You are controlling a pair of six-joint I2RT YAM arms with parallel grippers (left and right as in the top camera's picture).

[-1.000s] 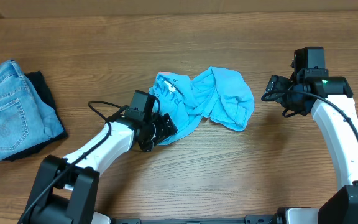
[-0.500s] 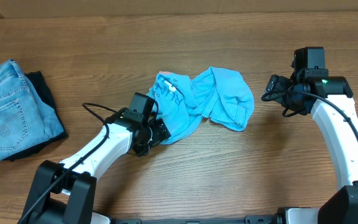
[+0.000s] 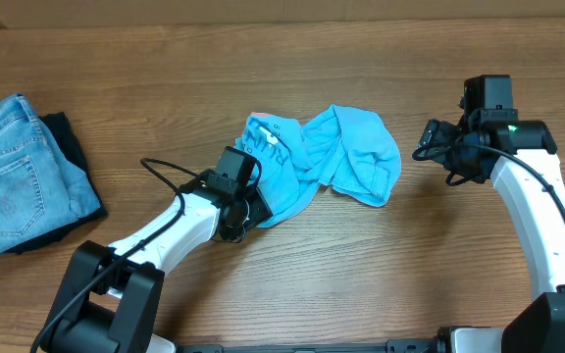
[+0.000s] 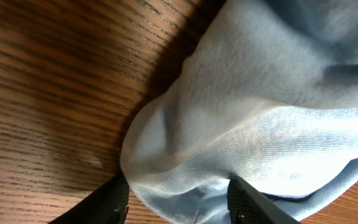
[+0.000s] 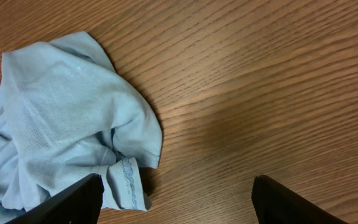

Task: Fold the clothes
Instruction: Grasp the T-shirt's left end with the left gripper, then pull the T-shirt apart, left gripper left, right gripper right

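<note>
The sky-blue T-shirt (image 3: 332,157) lies crumpled at the table's centre, with white lettering showing at its upper left. My left gripper (image 3: 251,208) is at the shirt's lower-left edge. In the left wrist view the jaws (image 4: 179,202) stand apart with a bunched fold of the shirt (image 4: 260,112) between the two fingers. My right gripper (image 3: 428,140) is wide open and empty, hovering just right of the shirt. The right wrist view shows it over bare wood (image 5: 179,199), with the shirt's hemmed sleeve (image 5: 61,124) by its left finger.
Faded blue jeans (image 3: 13,167) lie at the far left on a black folded garment (image 3: 67,147). The wooden table (image 3: 361,275) shows bare in front of and behind the shirt.
My left gripper drew back a little to the lower left, then pushed forward again into the shirt's lower-left edge. The right arm and the shirt have stayed put.
</note>
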